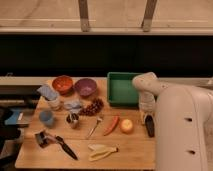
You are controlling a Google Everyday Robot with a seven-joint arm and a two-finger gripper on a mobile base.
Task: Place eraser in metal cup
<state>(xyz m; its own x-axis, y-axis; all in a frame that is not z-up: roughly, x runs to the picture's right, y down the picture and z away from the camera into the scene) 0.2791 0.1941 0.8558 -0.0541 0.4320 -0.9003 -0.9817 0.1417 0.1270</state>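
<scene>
The eraser (149,128) is a flat black bar lying on the wooden table (127,150) near its right edge, just right of the orange (127,125). My gripper (146,118) hangs from the white arm (150,87) directly over the eraser's far end, right at it; I cannot tell whether it touches. The metal cup (73,120) is small and shiny with a dark inside. It stands upright on the left part of the table, far left of the gripper.
Between cup and eraser lie a fork (94,127), a red pepper (112,125) and grapes (93,106). A green tray (123,89), purple bowl (85,87) and orange bowl (62,84) stand at the back. A blue cup (47,118), white cup (54,103), brush (57,141) and banana (101,151) are nearby.
</scene>
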